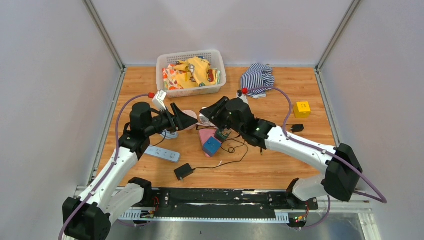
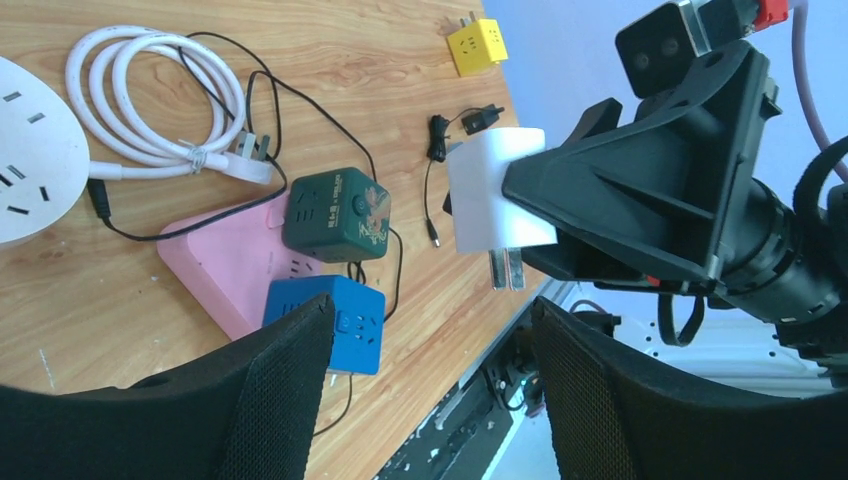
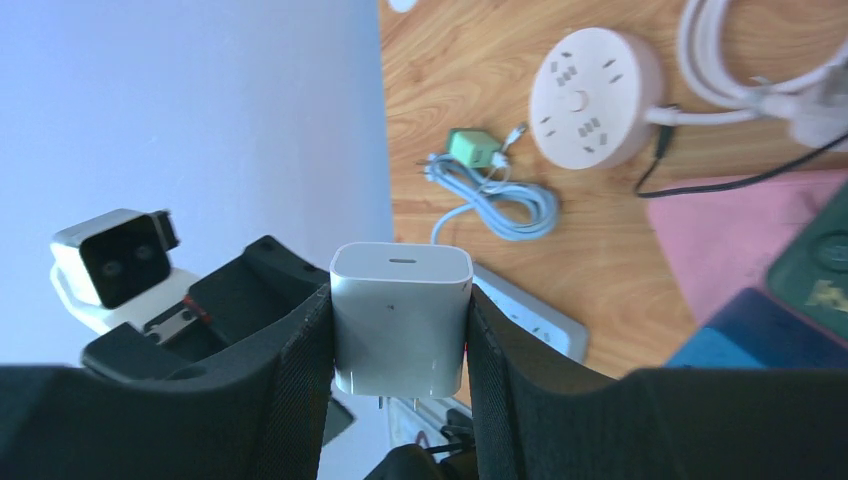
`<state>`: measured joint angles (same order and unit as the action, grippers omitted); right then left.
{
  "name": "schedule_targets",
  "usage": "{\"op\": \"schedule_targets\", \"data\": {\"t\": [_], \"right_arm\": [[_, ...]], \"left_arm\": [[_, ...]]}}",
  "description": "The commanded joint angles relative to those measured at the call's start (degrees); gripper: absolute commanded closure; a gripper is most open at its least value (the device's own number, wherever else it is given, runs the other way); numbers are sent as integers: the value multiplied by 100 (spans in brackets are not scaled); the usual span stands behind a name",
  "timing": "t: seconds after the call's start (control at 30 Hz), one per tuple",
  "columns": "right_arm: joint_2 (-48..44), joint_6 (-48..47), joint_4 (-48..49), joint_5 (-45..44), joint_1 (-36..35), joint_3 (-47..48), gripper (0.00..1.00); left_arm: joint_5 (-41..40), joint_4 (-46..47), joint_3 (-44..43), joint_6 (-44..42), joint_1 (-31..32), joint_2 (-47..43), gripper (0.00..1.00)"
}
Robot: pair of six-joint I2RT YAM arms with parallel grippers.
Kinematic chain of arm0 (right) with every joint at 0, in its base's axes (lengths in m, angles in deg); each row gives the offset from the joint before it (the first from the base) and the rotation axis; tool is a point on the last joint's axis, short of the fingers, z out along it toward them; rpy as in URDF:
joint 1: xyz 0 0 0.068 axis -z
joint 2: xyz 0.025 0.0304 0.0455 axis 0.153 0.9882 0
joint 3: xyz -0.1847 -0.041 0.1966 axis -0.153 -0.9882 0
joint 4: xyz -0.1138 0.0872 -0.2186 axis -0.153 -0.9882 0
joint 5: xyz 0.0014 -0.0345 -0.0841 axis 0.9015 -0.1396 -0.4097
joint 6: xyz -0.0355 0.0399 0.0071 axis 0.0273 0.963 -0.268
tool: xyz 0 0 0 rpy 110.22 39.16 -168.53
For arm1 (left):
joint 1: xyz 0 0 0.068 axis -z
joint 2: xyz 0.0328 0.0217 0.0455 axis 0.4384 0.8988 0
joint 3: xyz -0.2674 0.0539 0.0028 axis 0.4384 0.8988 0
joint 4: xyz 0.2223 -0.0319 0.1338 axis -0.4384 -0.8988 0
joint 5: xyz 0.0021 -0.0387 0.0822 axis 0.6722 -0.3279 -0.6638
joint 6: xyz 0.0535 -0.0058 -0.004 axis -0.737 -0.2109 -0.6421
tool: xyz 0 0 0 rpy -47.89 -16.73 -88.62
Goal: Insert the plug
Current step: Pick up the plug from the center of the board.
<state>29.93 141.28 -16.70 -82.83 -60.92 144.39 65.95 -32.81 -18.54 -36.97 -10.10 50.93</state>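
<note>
Over mid-worktop: white wall charger [image 2: 490, 190], clamped flat-sided in right gripper [image 3: 400, 345].
Light, rigid, smooth shell, likely slippery; prongs [image 2: 505, 268] left exposed; left gripper [image 2: 430, 385] jaws apart, empty.

Bench [image 1: 270, 167] layout: sockets in the middle, odds round the edges.
Basket [image 1: 162, 62] back centre, cloth [image 1: 257, 77] right of it; cube adapter [image 1: 302, 109] far right; long power strip [image 1: 162, 154] left, cabled adapter [image 1: 183, 171] in front of it; socket cluster [image 1: 212, 142] mid-bench, round socket [image 3: 595, 95] behind-left; plug [image 3: 400, 320] in right gripper [image 1: 206, 113] above them, left gripper [image 1: 192, 120] just beside.
</note>
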Motion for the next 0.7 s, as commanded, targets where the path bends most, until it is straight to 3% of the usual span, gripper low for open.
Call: {"op": "schedule_targets", "data": {"t": [0.0,0.33,0.67], "right_arm": [[200,268,300,6,-239,405,100],[567,287,494,11,-507,709,100],[805,29,982,246,-579,711,100]], "left_arm": [[-170,136,-51,-11,62,-147,28],[-540,180,-223,27,84,-305,32],[-765,241,-360,238,126,-317,43]]}}
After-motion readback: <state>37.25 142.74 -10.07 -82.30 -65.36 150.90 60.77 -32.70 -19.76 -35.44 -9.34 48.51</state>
